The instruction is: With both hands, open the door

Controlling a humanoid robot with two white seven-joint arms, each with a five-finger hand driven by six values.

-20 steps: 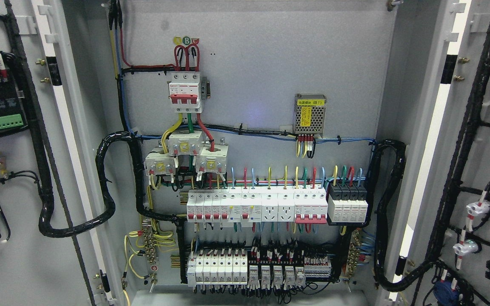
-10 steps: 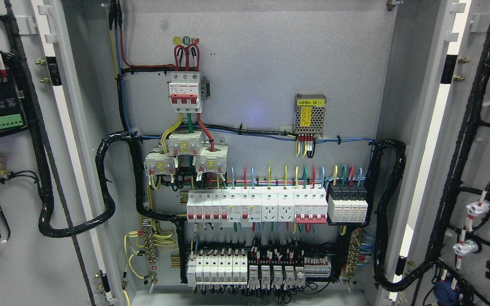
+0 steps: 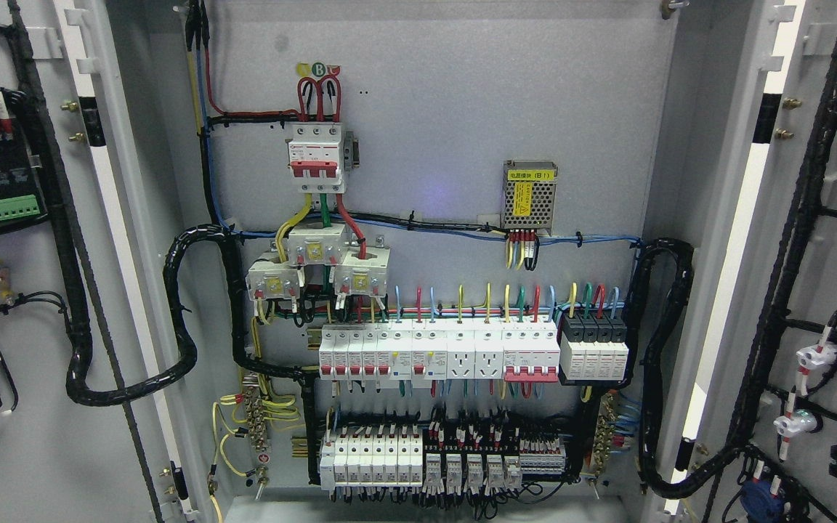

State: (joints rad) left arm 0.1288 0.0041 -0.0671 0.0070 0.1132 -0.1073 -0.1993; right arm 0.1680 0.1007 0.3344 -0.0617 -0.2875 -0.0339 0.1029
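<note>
Before me, both cabinet doors stand swung wide: left door (image 3: pixel 19 305) and right door (image 3: pixel 825 276), each carrying black cable looms. On the backplate (image 3: pixel 462 94), a red-handled main breaker (image 3: pixel 315 165) sits above a breaker row (image 3: pixel 437 352); a power supply module (image 3: pixel 529 195) is mounted at right.

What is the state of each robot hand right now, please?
Left hand: not in view, so its state cannot be told.
Right hand: not in view, so its state cannot be told.
</note>
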